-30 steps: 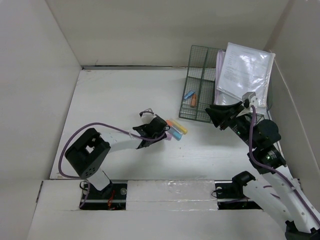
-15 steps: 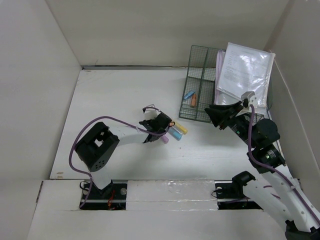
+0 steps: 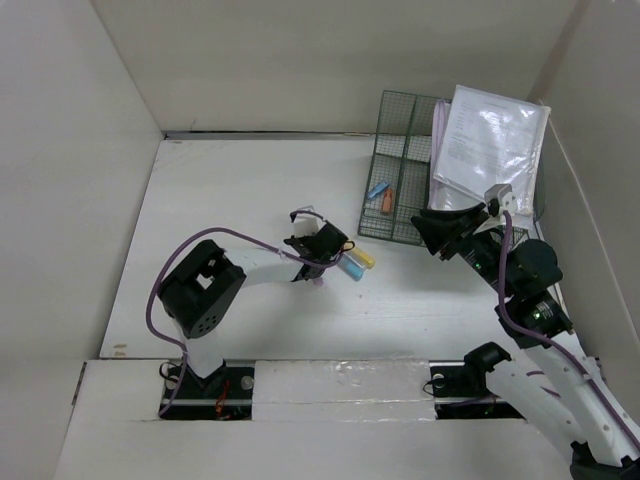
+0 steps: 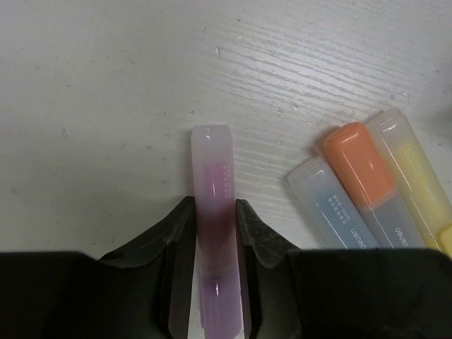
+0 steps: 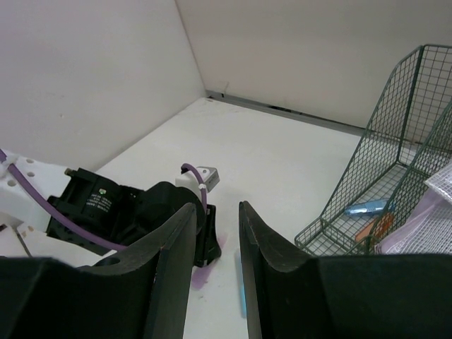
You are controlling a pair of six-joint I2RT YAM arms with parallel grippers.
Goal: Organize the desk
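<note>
My left gripper (image 3: pixel 325 248) is low over the white desk (image 3: pixel 230 190) and shut on a purple highlighter (image 4: pixel 215 212), which sits lengthwise between the jaws. The gripper's midpoint shows in the left wrist view (image 4: pixel 213 219). Blue (image 4: pixel 332 208), orange (image 4: pixel 360 169) and yellow (image 4: pixel 417 183) highlighters lie side by side just to its right. My right gripper (image 3: pixel 440 232) is open and empty, held above the desk beside the rack. In the right wrist view its jaws (image 5: pixel 217 219) frame the left gripper (image 5: pixel 205 240) and the purple highlighter (image 5: pixel 208 256).
A dark green wire-mesh rack (image 3: pixel 400 170) stands at the back right, with a small blue item (image 3: pixel 378 188) and an orange item (image 3: pixel 387 200) in it. Clear-sleeved papers (image 3: pixel 490 140) lean in its right side. White wall panels enclose the desk.
My left gripper has moved only slightly, beside the group of highlighters. The purple highlighter is now held in the left gripper. The right arm has not moved.
</note>
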